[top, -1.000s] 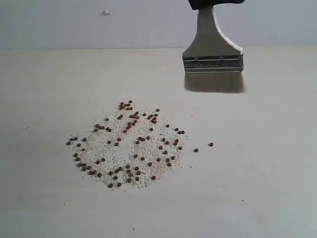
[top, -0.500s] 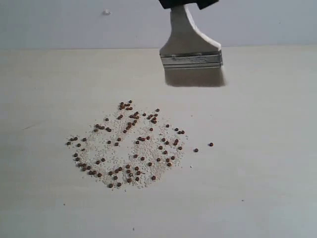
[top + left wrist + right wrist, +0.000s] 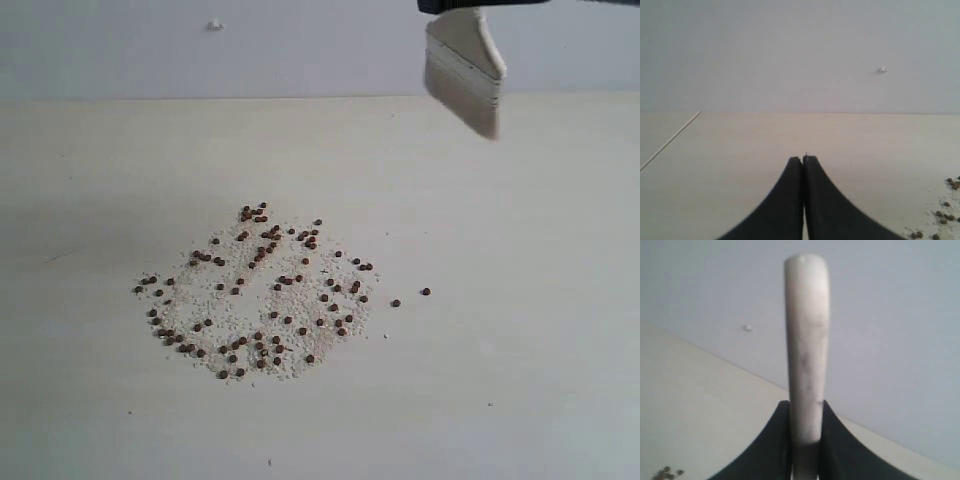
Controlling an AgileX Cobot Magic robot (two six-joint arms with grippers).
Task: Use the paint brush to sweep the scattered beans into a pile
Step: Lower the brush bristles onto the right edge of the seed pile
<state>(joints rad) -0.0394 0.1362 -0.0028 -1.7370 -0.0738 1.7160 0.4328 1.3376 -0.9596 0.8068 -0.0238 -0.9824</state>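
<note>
The beans (image 3: 262, 295) lie scattered over a patch of whitish crumbs on the pale table, left of centre in the exterior view. Two stray beans (image 3: 411, 297) sit just to the right of the patch. The paint brush (image 3: 465, 70) hangs in the air at the top right, turned nearly edge-on with its bristles pointing down, well above and behind the beans. My right gripper (image 3: 806, 407) is shut on the paint brush (image 3: 807, 340). My left gripper (image 3: 803, 159) is shut on nothing and well above the table, with a few beans (image 3: 945, 215) off to one side of it.
A grey wall rises behind the table (image 3: 520, 300) and carries a small white mark (image 3: 214, 25). A thin line or edge (image 3: 670, 140) crosses the table surface in the left wrist view.
The brush swung from right to left, then back to the right and higher, and has turned from flat-on to nearly edge-on. The beans have not moved.
</note>
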